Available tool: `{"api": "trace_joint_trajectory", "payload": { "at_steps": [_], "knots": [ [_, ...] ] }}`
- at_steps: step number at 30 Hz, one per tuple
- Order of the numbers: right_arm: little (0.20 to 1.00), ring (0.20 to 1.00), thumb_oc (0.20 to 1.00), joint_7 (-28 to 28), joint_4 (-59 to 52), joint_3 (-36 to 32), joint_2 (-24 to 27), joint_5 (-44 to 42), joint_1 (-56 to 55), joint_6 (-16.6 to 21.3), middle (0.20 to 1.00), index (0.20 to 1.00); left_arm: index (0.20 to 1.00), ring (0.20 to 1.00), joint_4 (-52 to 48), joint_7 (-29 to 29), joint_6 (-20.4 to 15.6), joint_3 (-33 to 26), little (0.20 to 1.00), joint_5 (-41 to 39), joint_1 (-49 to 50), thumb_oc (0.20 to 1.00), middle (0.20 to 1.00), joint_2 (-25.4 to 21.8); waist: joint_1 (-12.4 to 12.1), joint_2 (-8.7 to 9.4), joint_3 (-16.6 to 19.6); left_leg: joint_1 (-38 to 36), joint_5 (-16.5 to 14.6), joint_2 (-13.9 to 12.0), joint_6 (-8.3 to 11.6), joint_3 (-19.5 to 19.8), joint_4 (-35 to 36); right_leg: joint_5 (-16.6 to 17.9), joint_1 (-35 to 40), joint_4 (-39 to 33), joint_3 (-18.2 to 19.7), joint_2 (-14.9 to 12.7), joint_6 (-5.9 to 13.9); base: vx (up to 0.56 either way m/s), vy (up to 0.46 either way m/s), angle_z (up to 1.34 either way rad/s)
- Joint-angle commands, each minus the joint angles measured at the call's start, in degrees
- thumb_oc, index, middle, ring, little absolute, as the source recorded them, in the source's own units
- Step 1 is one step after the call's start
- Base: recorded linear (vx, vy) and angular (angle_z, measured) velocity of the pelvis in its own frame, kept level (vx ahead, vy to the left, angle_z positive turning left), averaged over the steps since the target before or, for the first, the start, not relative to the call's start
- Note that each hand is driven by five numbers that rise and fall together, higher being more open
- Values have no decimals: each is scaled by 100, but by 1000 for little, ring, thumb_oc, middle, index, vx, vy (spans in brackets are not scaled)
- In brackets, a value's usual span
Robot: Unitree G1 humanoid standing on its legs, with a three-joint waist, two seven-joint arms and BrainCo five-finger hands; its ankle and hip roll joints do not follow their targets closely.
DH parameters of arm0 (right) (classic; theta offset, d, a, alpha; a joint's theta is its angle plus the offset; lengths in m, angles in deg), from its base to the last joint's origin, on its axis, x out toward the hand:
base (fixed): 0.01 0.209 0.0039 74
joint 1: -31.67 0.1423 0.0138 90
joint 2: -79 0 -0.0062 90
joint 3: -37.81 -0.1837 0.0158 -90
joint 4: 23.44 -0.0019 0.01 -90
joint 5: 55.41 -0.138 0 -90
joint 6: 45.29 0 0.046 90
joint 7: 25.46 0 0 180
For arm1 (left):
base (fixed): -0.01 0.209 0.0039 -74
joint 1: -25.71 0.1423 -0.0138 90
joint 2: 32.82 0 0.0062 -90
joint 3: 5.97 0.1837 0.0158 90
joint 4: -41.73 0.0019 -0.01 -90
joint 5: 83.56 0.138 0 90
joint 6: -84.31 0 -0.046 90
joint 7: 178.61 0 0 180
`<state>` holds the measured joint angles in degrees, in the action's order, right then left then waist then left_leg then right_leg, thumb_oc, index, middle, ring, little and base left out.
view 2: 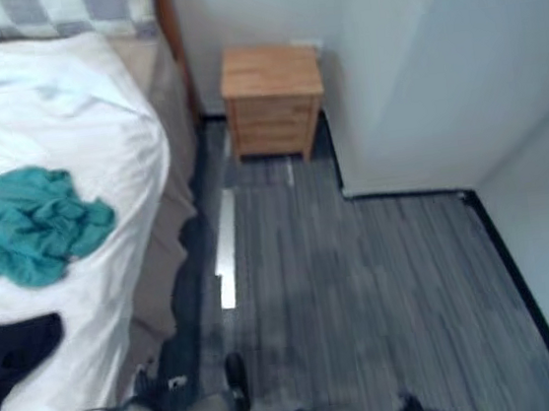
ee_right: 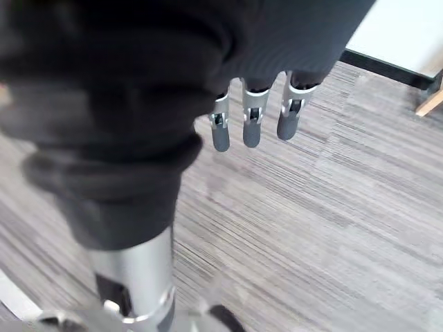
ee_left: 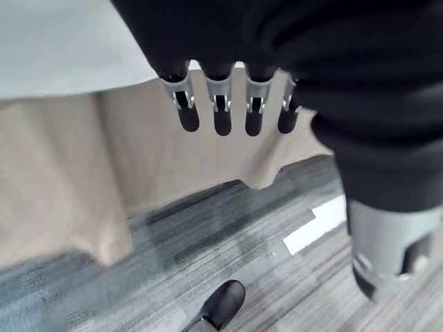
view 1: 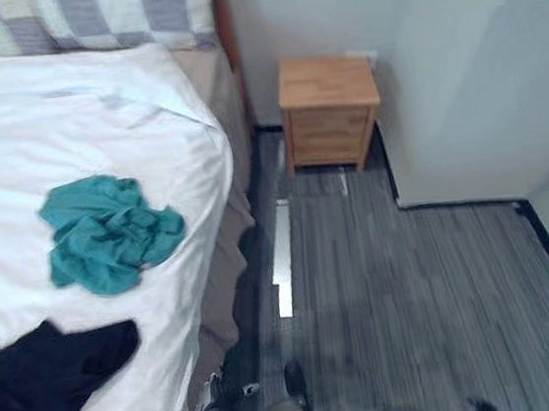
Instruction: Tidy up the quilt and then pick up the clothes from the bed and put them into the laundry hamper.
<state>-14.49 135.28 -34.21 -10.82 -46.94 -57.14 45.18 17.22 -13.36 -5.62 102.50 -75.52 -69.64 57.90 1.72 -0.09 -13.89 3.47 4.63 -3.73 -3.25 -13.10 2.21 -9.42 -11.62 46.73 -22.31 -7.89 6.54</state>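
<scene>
Lying crumpled on the quilt [view 1: 147,131], teal clothes [view 1: 104,233] show no clear long axis; each robot hand [ee_left: 228,104] [ee_right: 252,117] hangs slack-fingered.

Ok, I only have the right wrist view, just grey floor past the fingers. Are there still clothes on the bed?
Observer: Yes. A teal garment lies crumpled on the white quilt.
Operator: Only that one?
Observer: No, a black garment lies nearer the robot, by the quilt's near edge.
Operator: Is my left hand holding anything?
Observer: No. The left hand hangs with straight fingers beside the bed's beige skirt, holding nothing.
Operator: And the right hand?
Observer: The right hand is also open, over the grey floor. A wooden nightstand stands in the corner past the bed.
</scene>
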Motion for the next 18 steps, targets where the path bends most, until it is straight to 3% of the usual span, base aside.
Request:
{"api": "trace_joint_trajectory", "payload": {
  "at_steps": [1,4,6,7,8,10,11,12,13,14,15,16,17,18],
  "knots": [
    [1000,1000,1000,-2,-169,-317,84,-243,487,93,1000,1000,1000,1000,-177,-42,-139,54,1000,436,-322,1000,1000,-220,16,-183,-356,-1195,-1040,-247,518,-226,180,174,154,-1951,132,-141,337,499,-10,32],
    [1000,1000,1000,-55,-195,-275,12,-332,450,77,1000,1000,1000,1000,-184,-9,-180,123,1000,728,-400,1000,1000,-168,206,-180,-294,-1551,-1340,-209,637,-107,251,507,32,-4204,631,-68,326,593,-122,37],
    [1000,1000,1000,-62,-186,-272,-30,-360,439,54,1000,1000,1000,1000,-177,-33,-183,138,1000,793,-414,1000,1000,-157,257,-181,-281,-1654,-1434,-217,661,-91,240,643,-52,-4503,845,-116,378,441,-100,44],
    [1000,1000,1000,-102,-160,-207,-85,-317,380,20,1000,1000,1000,1000,-37,-13,-210,176,1000,872,-379,1000,1000,-127,257,-100,-233,-1935,-1799,-188,714,-95,55,765,-40,-4579,832,-196,387,365,-85,30],
    [1000,1000,1000,-101,-161,-207,-85,-317,377,20,1000,1000,1000,1000,-35,-14,-212,177,1000,872,-377,1000,1000,-126,258,-104,-241,-1940,-1813,-196,714,-93,39,763,-25,-4582,827,-191,388,712,-169,21],
    [1000,1000,1000,-87,-101,-186,-2,-262,334,74,1000,1000,1000,1000,-60,-18,-239,8,1000,682,-263,1000,1000,-110,170,-85,-228,-1370,-1231,-574,916,95,-2257,930,463,-4674,766,-22,116,469,-191,15],
    [1000,1000,1000,-87,-100,-185,-5,-262,336,74,1000,1000,1000,1000,-60,-18,-239,7,1000,682,-264,1000,1000,-113,185,-77,-212,-1334,-1227,-568,915,113,-2272,939,449,-4683,753,-32,114,187,-284,40],
    [1000,1000,1000,-15,-77,-151,100,-234,451,68,1000,1000,1000,1000,-266,-57,-261,-9,1000,489,-269,1000,1000,-138,-81,46,-451,-364,-1004,-701,848,298,-3765,869,916,-4919,551,-29,-104,267,-229,48],
    [1000,1000,1000,-8,-101,-57,167,-171,518,59,1000,1000,1000,1000,-410,-120,-283,-44,1000,347,-329,1000,1000,-116,-238,137,-486,41,-1194,-850,788,-37,-3414,732,1281,-5152,357,-77,-112,628,-87,65],
    [1000,1000,1000,-8,-107,37,234,-29,496,82,1000,1000,1000,1000,-499,-95,-284,-66,1000,435,-153,1000,1000,-79,-388,61,-333,100,-1115,-620,740,-702,-1652,537,1588,-5169,106,-70,11,558,87,63],
    [1000,1000,1000,-8,-108,38,235,-29,493,82,1000,1000,1000,1000,-501,-95,-283,-66,1000,435,-149,1000,1000,-78,-387,69,-333,78,-1095,-603,738,-708,-1613,535,1593,-5169,106,-81,14,590,196,111],
    [1000,1000,1000,26,-125,58,282,89,507,76,1000,1000,1000,1000,-451,-49,-245,-88,1000,511,-83,1000,1000,-113,-424,-7,-239,123,-971,-568,783,-1196,-1167,210,1818,-5068,-22,78,-20,318,71,92],
    [1000,1000,1000,40,-137,74,270,102,531,56,1000,1000,1000,1000,-416,-32,-220,-88,1000,516,-87,1000,1000,-140,-409,27,-235,158,-883,-751,807,-1571,-1210,65,1861,-4872,-131,120,-69,409,118,65],
    [1000,1000,1000,13,-143,129,223,169,531,24,1000,1000,1000,1000,-367,-21,-189,-115,1000,463,-74,1000,1000,-149,-433,42,-175,-3,-941,-643,719,-1587,-976,34,1833,-4603,-189,160,-63,179,68,6]
  ]
}}
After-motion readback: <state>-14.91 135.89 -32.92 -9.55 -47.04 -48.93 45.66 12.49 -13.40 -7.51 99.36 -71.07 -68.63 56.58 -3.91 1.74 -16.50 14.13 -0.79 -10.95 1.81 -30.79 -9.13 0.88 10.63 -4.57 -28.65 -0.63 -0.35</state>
